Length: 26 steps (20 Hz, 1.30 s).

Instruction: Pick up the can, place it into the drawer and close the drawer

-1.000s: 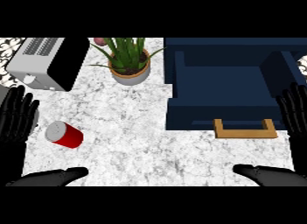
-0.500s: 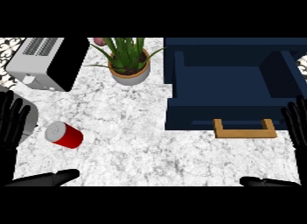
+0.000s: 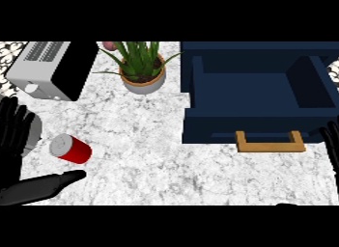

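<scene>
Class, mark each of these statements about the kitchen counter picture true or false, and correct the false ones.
1. The red can lies on its side on the marble counter. True.
2. The can is already inside the drawer. False: it is on the counter, left of the drawer.
3. The blue drawer is open. True.
4. The left robot hand is curled round the can. False: it is open, beside the can.
5. A potted plant stands between the toaster and the drawer. True.
</scene>
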### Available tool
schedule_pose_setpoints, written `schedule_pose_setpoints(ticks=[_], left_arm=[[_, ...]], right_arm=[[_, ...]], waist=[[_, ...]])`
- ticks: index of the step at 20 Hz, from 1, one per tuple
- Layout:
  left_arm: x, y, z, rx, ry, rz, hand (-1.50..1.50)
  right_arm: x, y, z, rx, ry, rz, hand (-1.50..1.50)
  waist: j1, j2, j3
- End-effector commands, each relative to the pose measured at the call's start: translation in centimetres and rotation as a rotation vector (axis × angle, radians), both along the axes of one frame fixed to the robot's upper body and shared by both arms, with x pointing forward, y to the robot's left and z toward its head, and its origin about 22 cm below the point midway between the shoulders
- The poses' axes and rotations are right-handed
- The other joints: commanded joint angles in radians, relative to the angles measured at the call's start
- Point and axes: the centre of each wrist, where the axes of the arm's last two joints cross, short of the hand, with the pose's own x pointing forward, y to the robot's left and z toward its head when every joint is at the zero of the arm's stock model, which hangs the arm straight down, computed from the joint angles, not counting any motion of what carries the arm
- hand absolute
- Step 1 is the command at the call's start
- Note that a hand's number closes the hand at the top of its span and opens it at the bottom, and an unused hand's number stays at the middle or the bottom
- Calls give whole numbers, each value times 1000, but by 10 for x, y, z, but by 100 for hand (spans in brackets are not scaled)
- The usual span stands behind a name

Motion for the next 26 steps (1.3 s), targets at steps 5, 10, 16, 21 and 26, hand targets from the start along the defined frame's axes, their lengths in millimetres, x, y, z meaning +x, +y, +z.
schedule_pose_setpoints(ticks=[5,10,16,21,26], left_arm=[[19,0,-42,-9,13,-1,-150],[37,11,-44,-1,29,33,-150],[21,31,-97,-15,38,51,-150],[15,47,-84,6,61,67,-150],[29,55,-110,8,72,98,-150]], right_arm=[[-11,-8,-7,-24,15,-10,-150],[-4,-10,4,-7,11,12,-150],[3,-8,8,-12,7,2,-150],[-6,-10,-2,-8,11,-12,-150],[2,-4,-18,-20,21,11,-150]], waist=[[-2,0,0],[-1,0,0],[0,1,-1],[1,0,0],[0,0,0]])
